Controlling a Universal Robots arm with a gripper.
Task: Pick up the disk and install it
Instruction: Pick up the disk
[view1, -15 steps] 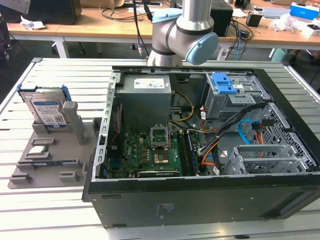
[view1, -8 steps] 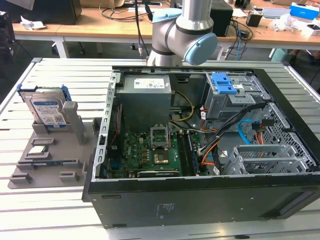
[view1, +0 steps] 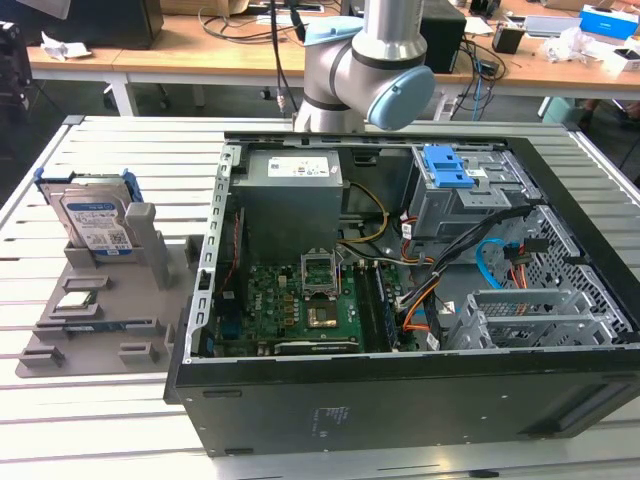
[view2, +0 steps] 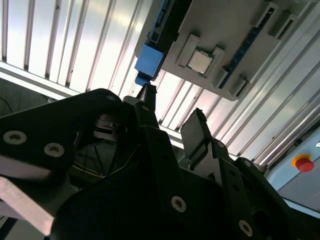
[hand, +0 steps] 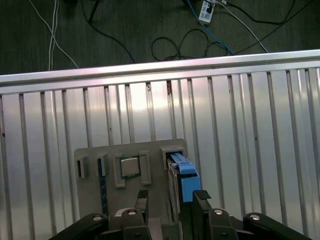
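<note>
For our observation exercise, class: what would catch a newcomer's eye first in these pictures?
The open computer case dominates the slatted table. At the exterior view's left, the disk stands on edge in a grey holder. In the first wrist view the open gripper points toward it, not touching.

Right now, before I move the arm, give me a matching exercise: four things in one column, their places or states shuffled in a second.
1. disk
2. chip
3. blue latch
4. gripper

A. on the drive cage inside the computer case
B. open, holding nothing
C. standing upright in the grey holder
D. lying flat in a recess of the grey holder

Pairs: 1-C, 2-D, 3-A, 4-B
</note>
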